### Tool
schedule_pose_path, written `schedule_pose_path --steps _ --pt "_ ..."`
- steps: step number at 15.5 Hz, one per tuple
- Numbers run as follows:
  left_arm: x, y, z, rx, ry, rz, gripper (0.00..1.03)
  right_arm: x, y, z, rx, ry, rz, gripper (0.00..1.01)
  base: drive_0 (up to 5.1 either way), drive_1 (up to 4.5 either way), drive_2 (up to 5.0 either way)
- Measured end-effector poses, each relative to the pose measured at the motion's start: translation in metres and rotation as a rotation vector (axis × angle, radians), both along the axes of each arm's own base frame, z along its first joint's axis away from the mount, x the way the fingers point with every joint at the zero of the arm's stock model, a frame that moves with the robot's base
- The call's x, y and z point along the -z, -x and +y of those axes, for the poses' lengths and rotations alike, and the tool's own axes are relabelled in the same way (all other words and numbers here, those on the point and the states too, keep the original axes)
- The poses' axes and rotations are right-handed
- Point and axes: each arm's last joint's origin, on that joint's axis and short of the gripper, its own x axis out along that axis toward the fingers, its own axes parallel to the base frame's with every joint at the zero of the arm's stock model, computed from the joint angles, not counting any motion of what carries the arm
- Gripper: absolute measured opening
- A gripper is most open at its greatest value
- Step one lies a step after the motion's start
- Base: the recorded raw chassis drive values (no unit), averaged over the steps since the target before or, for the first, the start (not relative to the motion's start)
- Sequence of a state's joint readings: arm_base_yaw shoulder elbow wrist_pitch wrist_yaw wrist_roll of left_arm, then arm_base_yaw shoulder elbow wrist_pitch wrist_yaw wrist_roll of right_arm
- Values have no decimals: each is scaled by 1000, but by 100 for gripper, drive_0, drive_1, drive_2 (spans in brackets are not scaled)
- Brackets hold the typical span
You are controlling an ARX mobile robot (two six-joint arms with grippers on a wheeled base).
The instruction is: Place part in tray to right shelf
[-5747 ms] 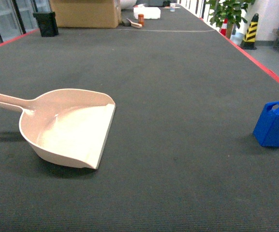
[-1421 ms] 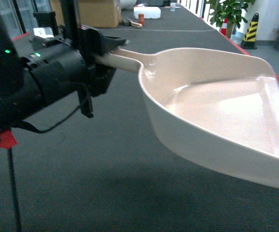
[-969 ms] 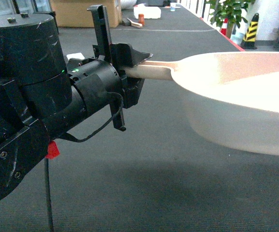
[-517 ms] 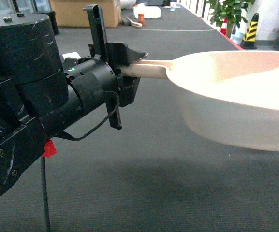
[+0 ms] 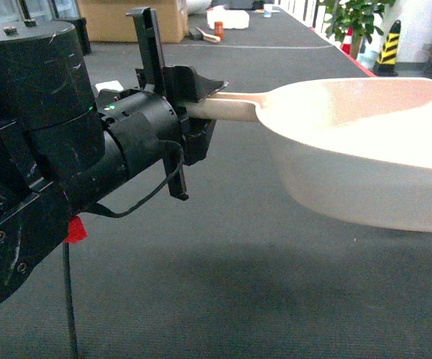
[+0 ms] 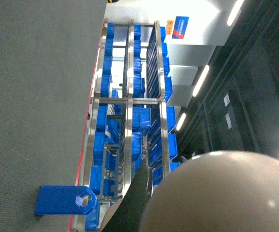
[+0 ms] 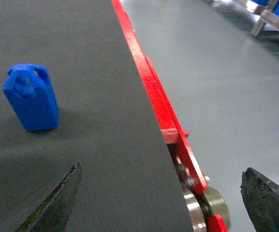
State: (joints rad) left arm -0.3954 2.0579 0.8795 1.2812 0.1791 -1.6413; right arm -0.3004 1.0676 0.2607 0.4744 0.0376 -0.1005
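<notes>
While the pale beige-pink plastic scoop tray [image 5: 365, 161] is held aloft by its handle in the left gripper [image 5: 201, 101], the small bright-blue plastic part [image 7: 31, 98] is left upright on the dark mat [image 7: 95, 121], beyond the wide-spread right gripper [image 7: 161, 193].

The left arm [image 5: 43, 157] is matte black throughout, a fat cylindrical housing scuffed with pale scratches, with small screw heads on its top rim and near its lower edge, a tiny green light on the wrist section, a thin black cable looping below the wrist, and a red tag beside a dark cable hanging at the near left. At its far end sits a blocky black left gripper [image 5: 201, 93] with a flat upright bracket above it. In the right wrist view, the right gripper's fingers [image 7: 52, 205] are dark, tapered and worn-looking, with dull, slightly yellowish scuffed faces.
</notes>
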Motion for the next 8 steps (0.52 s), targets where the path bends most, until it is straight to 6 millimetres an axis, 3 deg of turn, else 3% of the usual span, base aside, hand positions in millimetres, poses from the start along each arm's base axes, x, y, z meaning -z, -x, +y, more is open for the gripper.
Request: schedule_pose_path --steps 2,4,8 --pt "0 0 0 3 -1 1 13 6 -30 -5 -80 -29 30 98 0 0 0" --pt "0 0 0 3 -1 1 13 26 -71 0 -224 -100 130 98 0 0 0" --pt "0 0 0 1 0 1 13 43 -122 8 -325 -135 174 98 0 0 0"
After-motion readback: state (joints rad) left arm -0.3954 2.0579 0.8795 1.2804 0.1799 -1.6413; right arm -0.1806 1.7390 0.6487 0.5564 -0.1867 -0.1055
